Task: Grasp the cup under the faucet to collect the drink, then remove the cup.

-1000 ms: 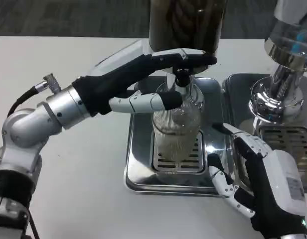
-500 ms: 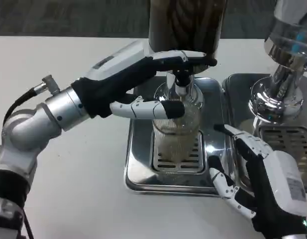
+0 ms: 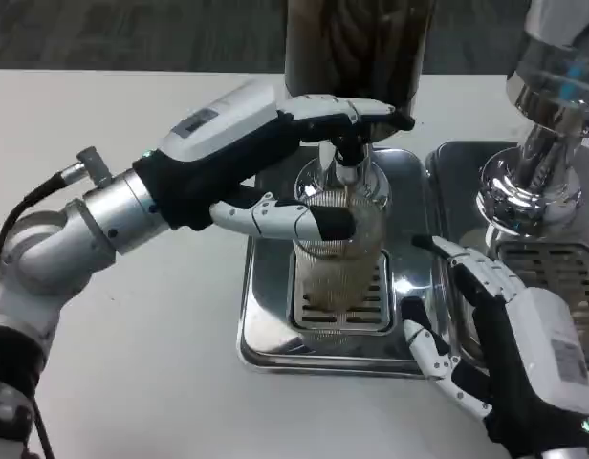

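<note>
A clear ribbed cup [image 3: 340, 273] stands upright on the grille of a steel drip tray [image 3: 264, 330], right under the faucet [image 3: 344, 170]. My left hand [image 3: 239, 148] reaches in from the left. Its fingers [image 3: 344, 109] lie stretched over the top of the faucet's black lever, and its thumb [image 3: 285, 217] lies across the cup's upper front. My right hand [image 3: 505, 349] hovers over the tray's right edge, just right of the cup. It holds nothing, and its fingers are apart and clear of the cup. The cup's lower part looks tan.
The dark drink tank [image 3: 357, 43] rises above the faucet. A second chrome dispenser [image 3: 548, 124] with its own drip tray [image 3: 553, 268] stands close on the right, behind my right hand. White table [image 3: 151, 363] stretches to the left and front.
My left thumb has slid lower and further right across the cup's front, and the left forearm has sunk a little. The right hand and the cup have hardly moved.
</note>
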